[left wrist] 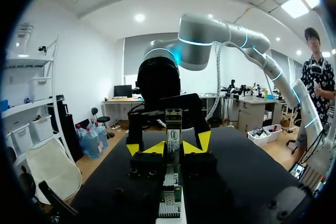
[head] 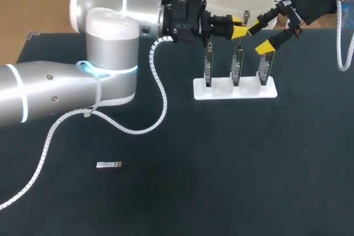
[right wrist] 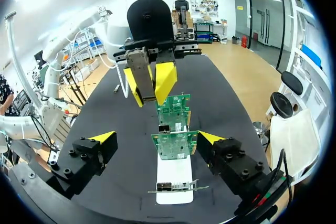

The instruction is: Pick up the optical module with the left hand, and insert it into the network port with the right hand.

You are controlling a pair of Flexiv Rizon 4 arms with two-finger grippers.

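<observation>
The left claw (head: 238, 30) holds the optical module (right wrist: 142, 74); the right claw (head: 260, 36) faces it.
Pinched seemingly upright above the card rack (head: 221, 90) near the table's (head: 182, 203) far edge, just beside the wide-spread right claw.
</observation>
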